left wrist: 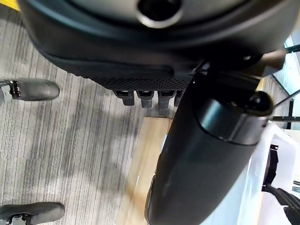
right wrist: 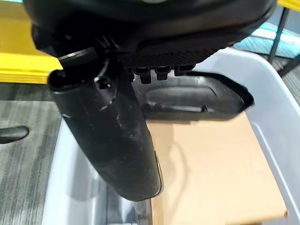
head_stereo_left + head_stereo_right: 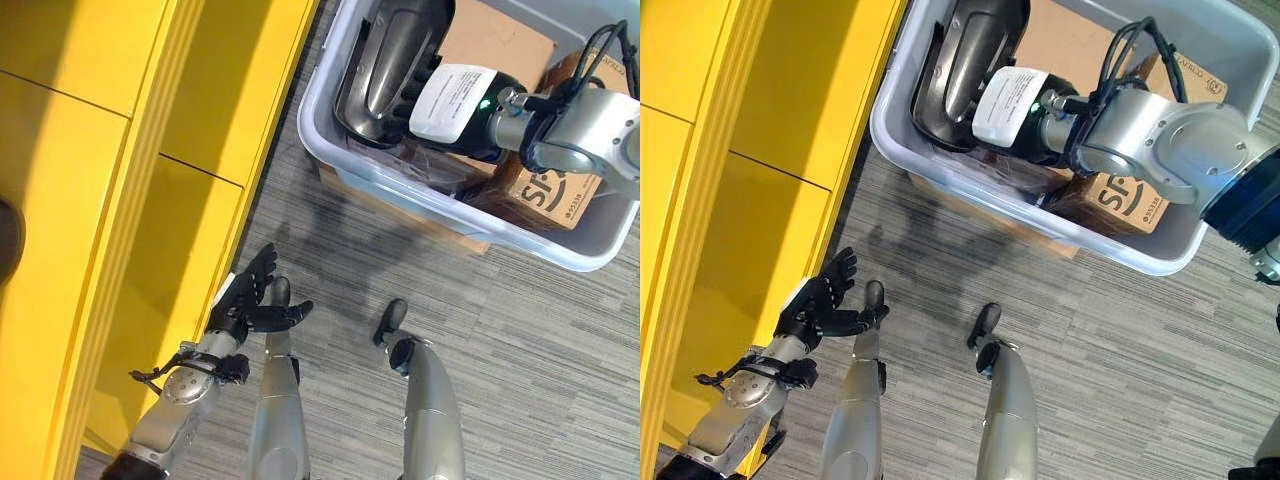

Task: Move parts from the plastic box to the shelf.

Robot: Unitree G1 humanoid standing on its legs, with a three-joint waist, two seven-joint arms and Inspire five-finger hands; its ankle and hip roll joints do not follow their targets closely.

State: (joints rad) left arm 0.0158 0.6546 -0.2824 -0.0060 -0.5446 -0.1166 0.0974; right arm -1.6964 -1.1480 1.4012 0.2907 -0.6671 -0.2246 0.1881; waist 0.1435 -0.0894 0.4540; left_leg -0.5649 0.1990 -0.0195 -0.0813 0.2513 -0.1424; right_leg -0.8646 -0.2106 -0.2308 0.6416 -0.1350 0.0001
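A grey plastic box (image 3: 330, 140) stands on a light-brown base at the upper right. Inside it a dark curved part (image 3: 385, 60) leans against the left wall, over a sheet of cardboard (image 3: 500, 40). My right hand (image 3: 450, 100) reaches into the box from the right; it is open, and its straight fingers (image 3: 420, 80) rest against the part's edge. In the right wrist view the thumb (image 2: 112, 136) stands out with the part (image 2: 197, 98) just past the fingers. My left hand (image 3: 245, 300) hangs open and empty low beside the yellow shelf (image 3: 100, 200).
A brown cardboard carton (image 3: 555, 190) lies in the box under my right forearm. The yellow shelf runs along the whole left side, with dark-lined compartments. Grey striped carpet (image 3: 520, 340) lies between the shelf and the box.
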